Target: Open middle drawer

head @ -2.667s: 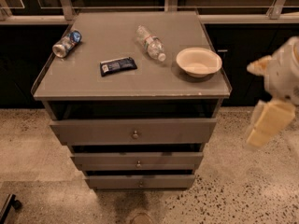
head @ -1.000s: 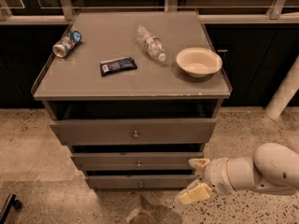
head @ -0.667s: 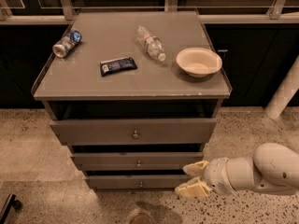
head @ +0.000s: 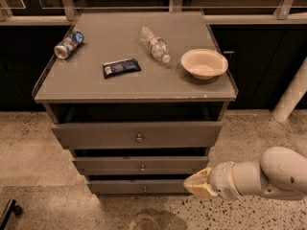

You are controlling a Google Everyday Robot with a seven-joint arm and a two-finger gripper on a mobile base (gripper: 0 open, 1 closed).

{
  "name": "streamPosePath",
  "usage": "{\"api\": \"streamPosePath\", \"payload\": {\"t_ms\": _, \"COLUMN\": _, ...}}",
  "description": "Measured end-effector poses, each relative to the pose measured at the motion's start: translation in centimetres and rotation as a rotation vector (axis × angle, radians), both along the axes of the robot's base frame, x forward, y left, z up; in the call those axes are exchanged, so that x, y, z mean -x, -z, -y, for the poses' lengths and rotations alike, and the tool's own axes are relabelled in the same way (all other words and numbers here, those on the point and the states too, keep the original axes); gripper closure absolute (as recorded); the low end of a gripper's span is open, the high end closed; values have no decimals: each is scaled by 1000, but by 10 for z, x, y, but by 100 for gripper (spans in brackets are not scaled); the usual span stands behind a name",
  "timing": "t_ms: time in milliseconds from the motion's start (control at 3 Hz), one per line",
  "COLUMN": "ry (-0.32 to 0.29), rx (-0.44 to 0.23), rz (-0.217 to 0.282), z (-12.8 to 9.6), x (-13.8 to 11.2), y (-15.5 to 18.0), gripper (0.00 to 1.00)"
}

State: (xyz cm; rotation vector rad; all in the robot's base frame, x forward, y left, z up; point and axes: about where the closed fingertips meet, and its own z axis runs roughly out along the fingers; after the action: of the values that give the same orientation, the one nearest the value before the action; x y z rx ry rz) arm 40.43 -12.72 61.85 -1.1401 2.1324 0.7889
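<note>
The middle drawer [head: 142, 165] is the shallow grey front with a small round knob [head: 142, 167], between the taller top drawer [head: 137, 134] and the small bottom drawer [head: 139, 187]. All three fronts stand slightly out from the cabinet. My gripper [head: 195, 185], tan-tipped on a white arm [head: 268, 176], sits low at the cabinet's right front, level with the bottom drawer's right end. It is below and to the right of the middle drawer's knob and points left.
On the cabinet top [head: 96, 87] lie a crushed can [head: 68, 44], a blue packet [head: 121, 67], a plastic bottle [head: 154, 43] and a beige bowl [head: 204, 63]. A white post [head: 291, 95] stands at the right. A caster [head: 10, 209] sits at the lower left on speckled floor.
The arm came down from the upper right to low in front of the cabinet. In the last second the gripper closed almost fully. The drawers have not moved.
</note>
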Motion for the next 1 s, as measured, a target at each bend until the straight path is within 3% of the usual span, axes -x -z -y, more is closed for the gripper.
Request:
{"api": "streamPosePath", "payload": {"t_ms": 333, "ry": 70, "rx": -54, "rz": 52, "z": 4, "x": -8, "y": 11, "gripper": 100}}
{"api": "streamPosePath", "payload": {"t_ms": 1000, "ry": 319, "rx": -240, "rz": 266, "z": 28, "x": -59, "y": 58, "gripper": 100}}
